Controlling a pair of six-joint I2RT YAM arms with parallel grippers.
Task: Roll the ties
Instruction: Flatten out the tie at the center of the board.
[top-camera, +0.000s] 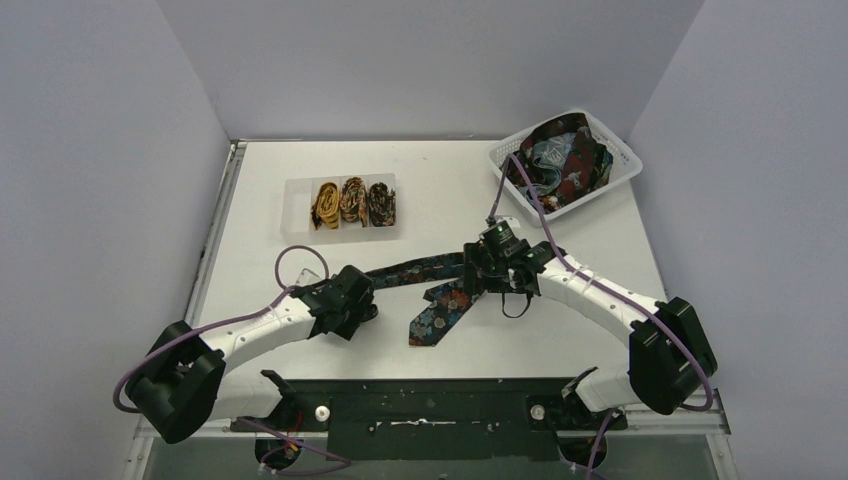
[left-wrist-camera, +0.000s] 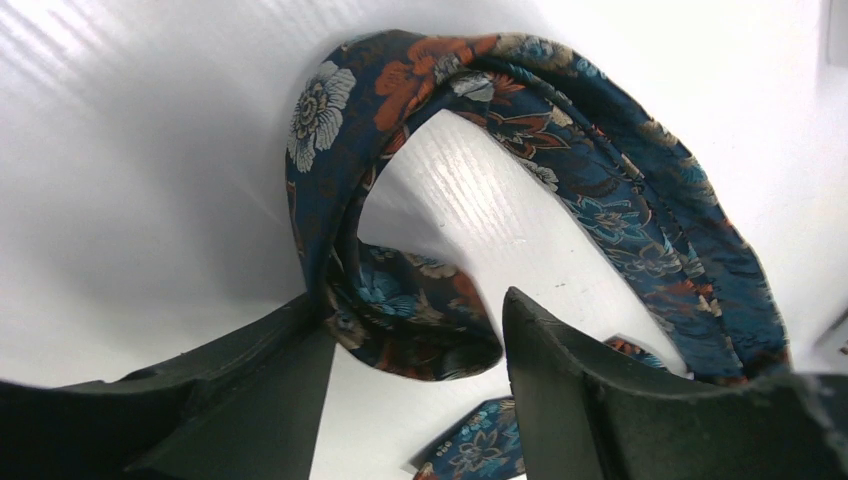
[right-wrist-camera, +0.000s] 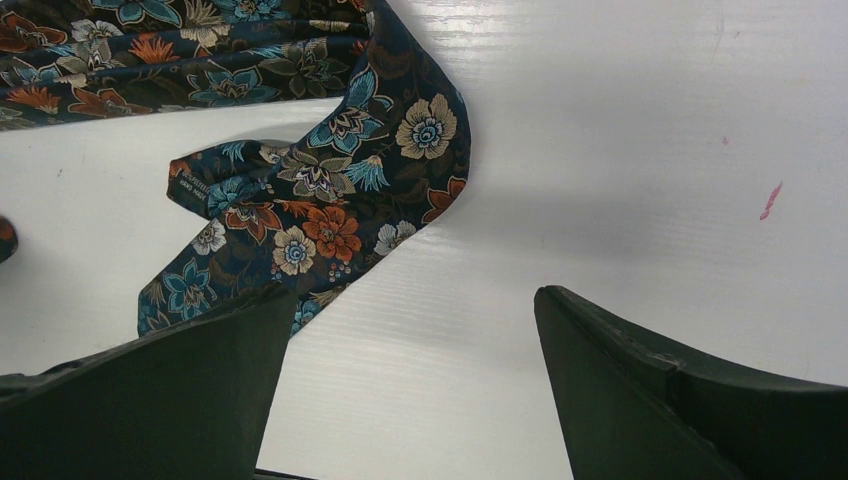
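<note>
A dark navy floral tie (top-camera: 420, 270) lies flat mid-table, its wide end (top-camera: 435, 318) near the front. My left gripper (top-camera: 365, 315) is at its narrow end. In the left wrist view that end curls into a loose loop (left-wrist-camera: 420, 330). My left gripper (left-wrist-camera: 415, 310) has closed in around the loop's fold. Its left finger (left-wrist-camera: 250, 390) presses on the fabric and its right finger (left-wrist-camera: 600, 390) sits at the fabric's edge. My right gripper (top-camera: 470, 285) hovers over the tie's middle. It stands open (right-wrist-camera: 412, 292) over bare table, beside the folded tie (right-wrist-camera: 320, 200).
A clear tray (top-camera: 293, 215) at the back left holds three rolled ties (top-camera: 345, 200). A white lattice basket (top-camera: 625, 160) at the back right holds a heap of loose ties (top-camera: 560, 160). Purple cables loop off both arms.
</note>
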